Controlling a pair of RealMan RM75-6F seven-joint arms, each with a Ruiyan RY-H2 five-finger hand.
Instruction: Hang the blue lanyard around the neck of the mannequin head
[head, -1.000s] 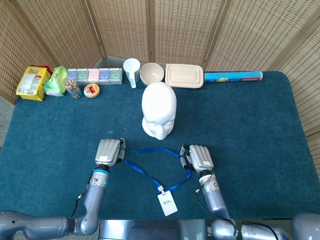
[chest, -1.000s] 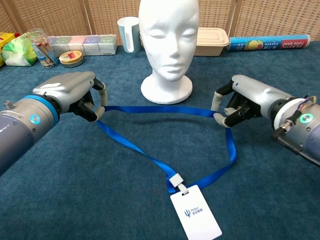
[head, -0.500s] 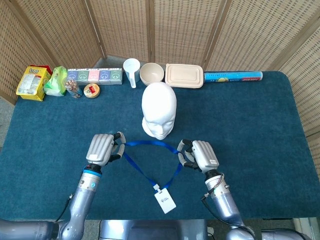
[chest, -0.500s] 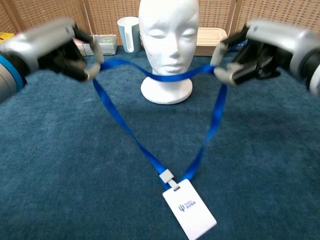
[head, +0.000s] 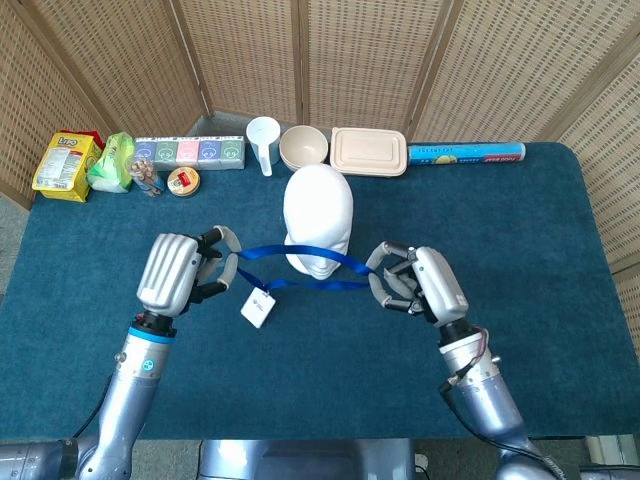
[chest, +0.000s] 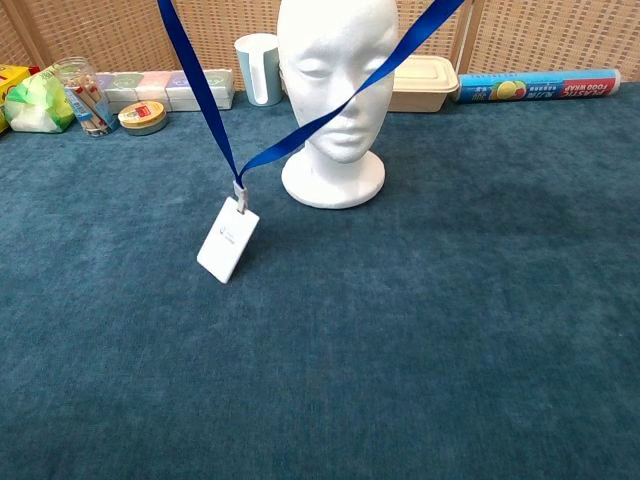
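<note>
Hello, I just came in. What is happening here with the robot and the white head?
The robot holds a blue lanyard in the air with both hands, the left hand on one side and the right hand on the other. The strap is stretched in front of the white mannequin head, which stands upright on the blue table. The white badge hangs off the table below the strap. The lanyard is not yet around the neck.

The blue lanyard (head: 300, 270) has been lifted off the table by both hands, its white badge (chest: 227, 239) now swinging beside the mannequin head (chest: 337, 90).
</note>
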